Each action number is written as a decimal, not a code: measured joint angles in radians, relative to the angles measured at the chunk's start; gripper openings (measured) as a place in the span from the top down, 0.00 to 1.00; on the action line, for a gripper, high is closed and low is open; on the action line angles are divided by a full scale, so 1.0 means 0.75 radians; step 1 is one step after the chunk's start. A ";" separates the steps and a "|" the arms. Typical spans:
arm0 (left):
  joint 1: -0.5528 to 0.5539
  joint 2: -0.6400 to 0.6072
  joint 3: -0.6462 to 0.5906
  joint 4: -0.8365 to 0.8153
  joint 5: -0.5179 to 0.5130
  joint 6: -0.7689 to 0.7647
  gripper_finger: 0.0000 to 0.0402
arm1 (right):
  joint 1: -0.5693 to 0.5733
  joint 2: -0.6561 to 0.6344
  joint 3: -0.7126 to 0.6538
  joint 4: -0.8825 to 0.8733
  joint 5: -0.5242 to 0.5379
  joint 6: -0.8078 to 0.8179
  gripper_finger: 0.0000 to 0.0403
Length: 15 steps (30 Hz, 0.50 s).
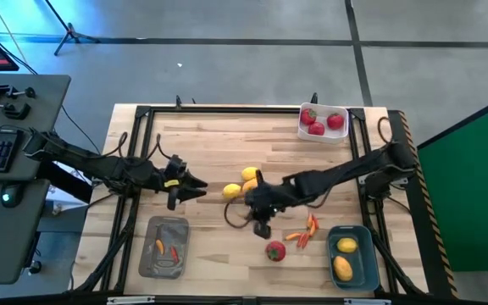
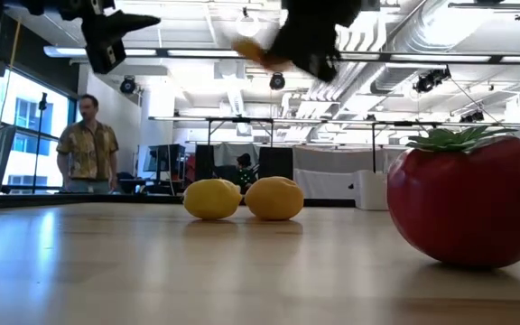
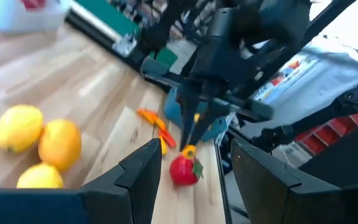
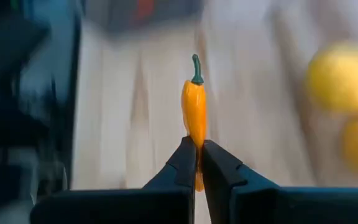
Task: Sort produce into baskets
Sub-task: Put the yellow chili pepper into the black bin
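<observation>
Right gripper [image 4: 199, 163]: fingers pinched on an orange pepper [image 4: 194, 112], lifted off the table.
Left gripper [image 1: 195, 188]: fingers apart, holding nothing, across the lemons [image 1: 242, 182] from the right gripper.
White basket [image 1: 324, 135]: three red fruits, well beyond the right gripper.
Blue basket [image 1: 364, 261]: a lemon and a larger orange-yellow fruit.
Grey tray [image 1: 146, 254]: two peppers, near the left gripper.
Loose: red fruit [image 1: 275, 251] and peppers [image 1: 305, 230] just beside the right gripper.

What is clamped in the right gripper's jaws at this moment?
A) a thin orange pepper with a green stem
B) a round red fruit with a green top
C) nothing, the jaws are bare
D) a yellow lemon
A: in the right wrist view the right gripper has its jaws shut on the lower end of the orange pepper, whose green stem points away from them.
</observation>
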 joint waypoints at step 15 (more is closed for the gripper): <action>-0.001 0.153 0.141 0.185 0.048 0.339 0.55 | -0.022 -0.014 0.168 0.394 0.264 -0.045 1.00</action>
